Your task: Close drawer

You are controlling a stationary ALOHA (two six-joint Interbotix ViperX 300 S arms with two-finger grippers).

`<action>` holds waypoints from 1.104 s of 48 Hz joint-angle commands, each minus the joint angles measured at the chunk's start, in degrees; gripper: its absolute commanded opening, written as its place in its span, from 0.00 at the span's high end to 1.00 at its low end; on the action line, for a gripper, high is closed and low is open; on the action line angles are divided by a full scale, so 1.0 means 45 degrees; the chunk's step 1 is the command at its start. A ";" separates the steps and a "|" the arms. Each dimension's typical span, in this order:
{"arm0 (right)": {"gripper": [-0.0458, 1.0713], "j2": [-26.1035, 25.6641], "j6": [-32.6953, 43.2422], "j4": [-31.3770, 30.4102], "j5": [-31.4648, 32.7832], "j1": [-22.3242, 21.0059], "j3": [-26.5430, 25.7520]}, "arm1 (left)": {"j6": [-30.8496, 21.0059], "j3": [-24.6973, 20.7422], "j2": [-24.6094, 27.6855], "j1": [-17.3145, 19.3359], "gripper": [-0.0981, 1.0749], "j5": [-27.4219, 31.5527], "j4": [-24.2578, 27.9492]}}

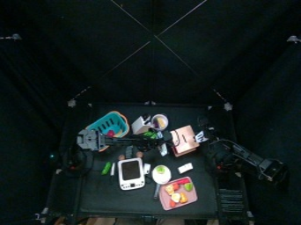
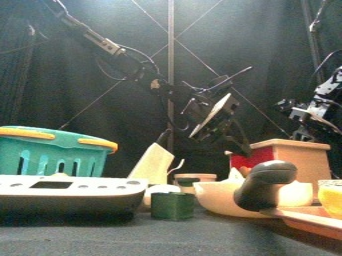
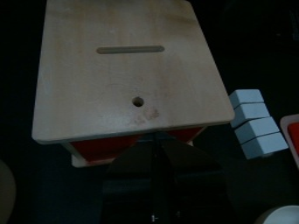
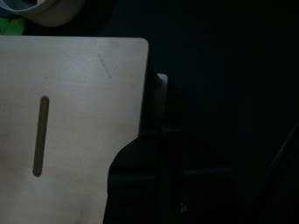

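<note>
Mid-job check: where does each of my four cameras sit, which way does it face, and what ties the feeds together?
Top: high overhead, looking down at the table at a slant; both arms enter from the sides.
Front: table height, looking level across; white scale near, arms behind.
Left wrist: on the left arm, facing the drawer; the gripper's dark shape rises at the bottom.
Right wrist: on the right arm, beside the drawer's top.
Shared: both wrist views show the drawer's slotted top.

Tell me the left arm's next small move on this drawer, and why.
Probably ease the left claw straight forward against the red drawer front. In the left wrist view that red front shows just past the edge of the tan wooden unit, so the drawer looks not fully shut, and the claw sits right at it. Whether it already touches, I cannot tell.
</note>
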 commanded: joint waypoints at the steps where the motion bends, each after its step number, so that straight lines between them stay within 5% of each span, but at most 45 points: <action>1: 0.92 -0.0039 0.0020 0.0020 -0.0078 0.0117 -0.0137 | -0.0020 -0.0137 -0.0645 0.0059 0.56 -0.0137 0.0020; 22: 0.92 0.0293 0.0020 0.0020 -0.1094 0.0117 -0.0664 | 0.0020 -0.0176 -0.0332 0.0137 0.56 -0.2109 -0.0117; 38: 0.92 0.1328 0.0020 0.0078 -0.1641 0.0078 -0.1172 | 0.0020 -0.0039 -0.0371 0.0332 0.56 -0.2109 -0.0156; 53: 0.92 0.1309 0.0020 -0.0430 -0.1582 0.0000 -0.1348 | 0.0020 0.1211 -0.1172 0.0410 0.56 -0.1582 -0.0527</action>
